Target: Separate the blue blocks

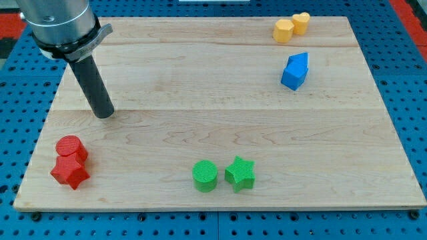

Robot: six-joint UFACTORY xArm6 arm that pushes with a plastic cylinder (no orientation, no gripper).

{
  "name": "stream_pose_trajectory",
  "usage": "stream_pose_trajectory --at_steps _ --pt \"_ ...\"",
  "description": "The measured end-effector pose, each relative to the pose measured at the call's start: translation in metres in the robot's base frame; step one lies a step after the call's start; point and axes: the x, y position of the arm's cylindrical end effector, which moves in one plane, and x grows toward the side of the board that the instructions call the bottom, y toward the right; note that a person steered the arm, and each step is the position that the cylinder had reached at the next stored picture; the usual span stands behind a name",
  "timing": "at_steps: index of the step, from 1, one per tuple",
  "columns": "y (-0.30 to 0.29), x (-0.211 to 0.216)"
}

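Camera view, my tip [103, 115] touching nothing, blue blocks [295, 71] pressed together

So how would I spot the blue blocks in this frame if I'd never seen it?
Start at the wooden board and go to its top right corner, where two yellow blocks sit. Just below them are the blue blocks, pressed together into one clump. They are the only blue thing on the board, far from my tip.

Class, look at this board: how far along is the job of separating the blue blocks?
Done: nothing visible; the blue blocks sit pressed together near the view's upper right, so close they read as one shape. In hand: my tip rests at the view's left, far from them, above the red blocks. Left: cross the board and push the blue pair apart.
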Motion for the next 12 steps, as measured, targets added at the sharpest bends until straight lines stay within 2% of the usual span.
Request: stream_pose_trajectory --at_steps 5,8,11,12 --pt "-0.022 -0.017" --pt "0.015 -0.015" --pt "0.215 -0.015" --pt "0.300 -0.032"
